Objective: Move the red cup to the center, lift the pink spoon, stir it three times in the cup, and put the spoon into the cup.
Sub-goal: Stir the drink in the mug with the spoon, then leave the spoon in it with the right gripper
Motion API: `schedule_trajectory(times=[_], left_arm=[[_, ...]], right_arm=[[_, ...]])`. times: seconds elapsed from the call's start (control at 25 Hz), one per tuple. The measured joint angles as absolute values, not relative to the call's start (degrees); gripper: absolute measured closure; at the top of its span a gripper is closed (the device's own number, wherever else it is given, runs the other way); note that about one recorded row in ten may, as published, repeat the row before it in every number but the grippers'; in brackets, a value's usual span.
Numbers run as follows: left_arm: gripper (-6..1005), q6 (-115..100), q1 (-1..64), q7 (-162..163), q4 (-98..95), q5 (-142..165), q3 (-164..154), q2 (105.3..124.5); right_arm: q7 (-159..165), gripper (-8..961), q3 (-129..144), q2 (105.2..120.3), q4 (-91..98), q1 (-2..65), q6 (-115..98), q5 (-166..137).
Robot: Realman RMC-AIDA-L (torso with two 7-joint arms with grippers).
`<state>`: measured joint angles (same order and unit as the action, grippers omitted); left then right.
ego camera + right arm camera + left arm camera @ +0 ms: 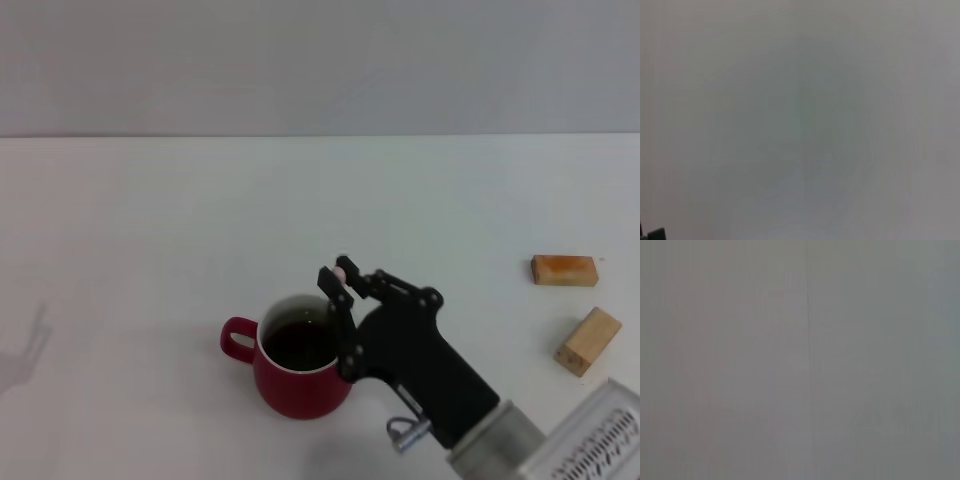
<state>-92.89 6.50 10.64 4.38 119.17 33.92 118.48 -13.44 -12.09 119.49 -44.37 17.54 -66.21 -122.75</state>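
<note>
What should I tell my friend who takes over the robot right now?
Right pincer: over the far right rim of the red cup, shut on the pink spoon; only its pink tip shows between the fingers.
Left pincer: not in view.
Red cup: upright on the white table, dark liquid inside, handle toward the robot's left. Two wooden blocks lie apart on the right.
Done: spoon lifted and at the cup.
Left: how many stirs are done can't be told; release the spoon into the cup.
</note>
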Motion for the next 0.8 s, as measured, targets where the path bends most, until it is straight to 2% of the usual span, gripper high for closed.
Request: schedule_trajectory(times=[0.36,0.8], left_arm=[[167,-93.18,6.09,10.64,4.39,119.18,33.92,118.38],[167,-93.53,5.97,10.64,4.39,119.18,33.92,118.3]], right_arm=[[-13.47,954,-8.59,119.83,-46.71,16.13,-66.12,-123.08],[-13.1,955,-10.15,119.9,-46.94,22.27,-57.88,-121.39]])
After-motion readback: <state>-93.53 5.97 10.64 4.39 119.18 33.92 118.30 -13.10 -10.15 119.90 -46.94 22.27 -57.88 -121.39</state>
